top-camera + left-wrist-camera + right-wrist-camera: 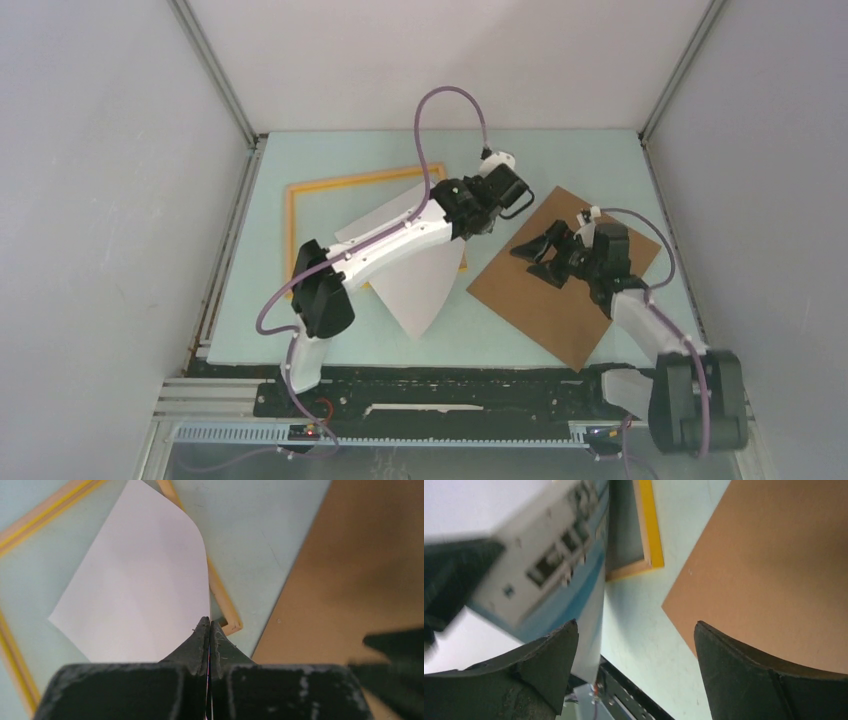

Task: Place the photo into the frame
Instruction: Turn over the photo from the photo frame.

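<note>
Top view: the photo [420,290] is being held lifted and curled over the frame [291,225] by the left pincer [480,228], likely for lowering inside the rim. 
Left wrist: pincer pressed together, pinching the photo's edge. 
Right wrist: the right pincer [634,630] is being held spread over the brown board [774,570] and the counter, gripping nothing.

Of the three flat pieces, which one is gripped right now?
The white photo, pinched in the shut left hand and curling; the yellow frame and brown board lie flat, nothing gripping them.

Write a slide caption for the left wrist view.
The left gripper, shut on the photo, holds its white back up over the frame; backing board alongside.
</note>
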